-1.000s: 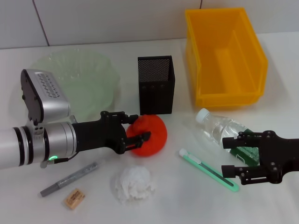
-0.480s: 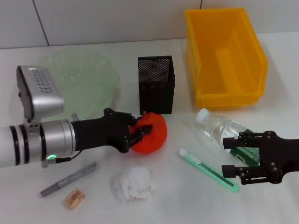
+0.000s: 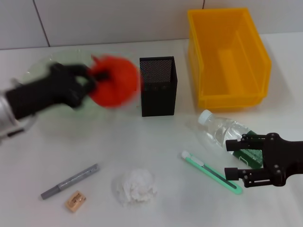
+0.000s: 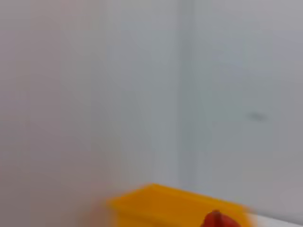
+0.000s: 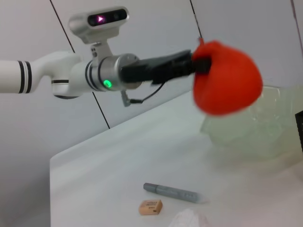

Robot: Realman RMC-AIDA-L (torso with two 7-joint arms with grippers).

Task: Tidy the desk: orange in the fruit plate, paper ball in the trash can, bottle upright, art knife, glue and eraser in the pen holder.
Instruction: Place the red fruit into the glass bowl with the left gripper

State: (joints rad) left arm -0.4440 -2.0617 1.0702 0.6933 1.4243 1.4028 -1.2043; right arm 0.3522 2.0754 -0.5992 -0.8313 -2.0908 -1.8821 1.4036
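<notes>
Now | left gripper jaws clamped on orange | right gripper jaws apart, parked

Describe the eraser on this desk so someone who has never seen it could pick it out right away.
Start at the black mesh pen holder mid-desk and come toward the near left corner of the white table. There a grey pen lies at a slant with the eraser just in front of it. It is the small tan block, flatter and firmer-edged than the crumpled white paper ball beside it.
</notes>
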